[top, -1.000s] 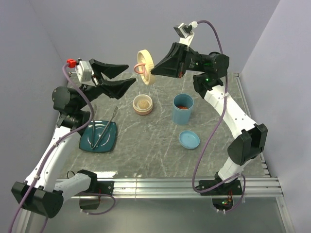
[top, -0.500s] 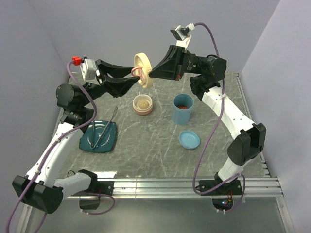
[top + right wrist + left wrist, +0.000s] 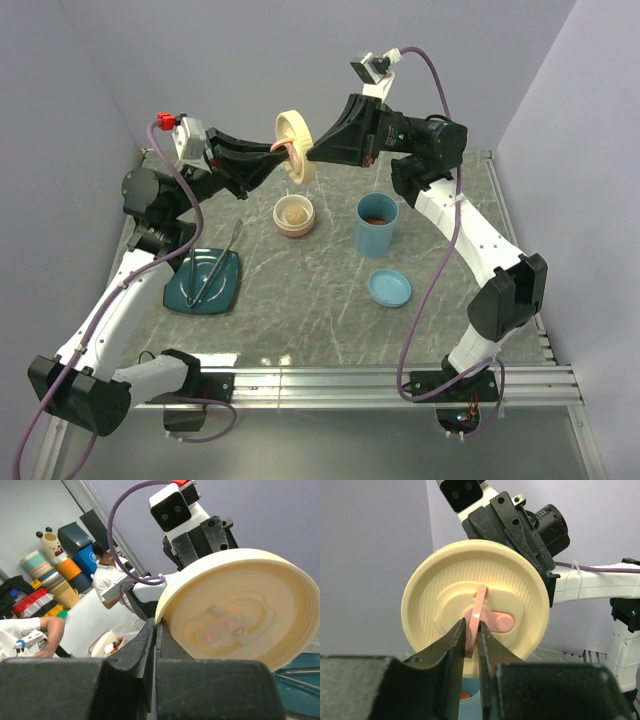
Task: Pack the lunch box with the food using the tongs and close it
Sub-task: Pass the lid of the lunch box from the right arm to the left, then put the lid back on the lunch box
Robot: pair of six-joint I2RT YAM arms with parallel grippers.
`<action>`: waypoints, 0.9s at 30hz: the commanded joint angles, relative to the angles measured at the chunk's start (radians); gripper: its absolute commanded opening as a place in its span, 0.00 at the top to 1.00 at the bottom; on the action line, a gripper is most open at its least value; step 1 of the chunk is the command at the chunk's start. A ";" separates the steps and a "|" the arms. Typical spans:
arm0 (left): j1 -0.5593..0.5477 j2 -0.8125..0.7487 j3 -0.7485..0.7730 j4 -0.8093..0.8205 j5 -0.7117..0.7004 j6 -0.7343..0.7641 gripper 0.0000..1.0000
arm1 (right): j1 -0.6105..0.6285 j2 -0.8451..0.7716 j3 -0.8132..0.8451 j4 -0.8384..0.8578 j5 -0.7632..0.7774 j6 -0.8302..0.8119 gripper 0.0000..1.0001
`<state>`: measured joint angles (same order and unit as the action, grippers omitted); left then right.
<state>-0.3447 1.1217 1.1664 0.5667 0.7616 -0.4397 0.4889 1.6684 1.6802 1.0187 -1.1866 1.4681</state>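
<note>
Your right end effector [image 3: 313,156] is clamped on the rim of the cream round plastic lid [image 3: 296,138], held upright above the table [image 3: 330,300]. Your left end effector [image 3: 472,631] pinches its pink loop handle [image 3: 481,600]. The slim metal tongs [image 3: 215,265] lie on the dark teal square plate [image 3: 178,293].

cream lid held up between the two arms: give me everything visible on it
The cream lid is a round, plastic-looking disc with concentric ribs, a raised oval centre and a pink loop standing up from a pink tab. It is held on edge in the air, clear of the table. The right end effector pinches its rim; the left end effector is closed on the pink loop. Nothing else touches it.
</note>
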 commanded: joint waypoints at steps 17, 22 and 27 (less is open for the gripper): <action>-0.008 0.157 0.340 -0.712 -0.186 0.266 0.99 | -0.228 -0.099 0.007 -0.711 0.073 -0.550 0.00; -0.010 0.337 0.516 -0.980 -0.306 0.413 1.00 | -0.320 -0.105 0.076 -1.083 0.062 -0.832 0.00; -0.019 0.539 0.706 -1.188 -0.442 0.489 0.98 | -0.386 -0.121 0.104 -1.370 0.093 -1.069 0.00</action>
<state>-0.3538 1.5955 1.7954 -0.4213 0.4458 -0.0383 0.1249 1.6215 1.7264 -0.1074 -1.1084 0.6399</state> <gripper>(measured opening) 0.074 0.994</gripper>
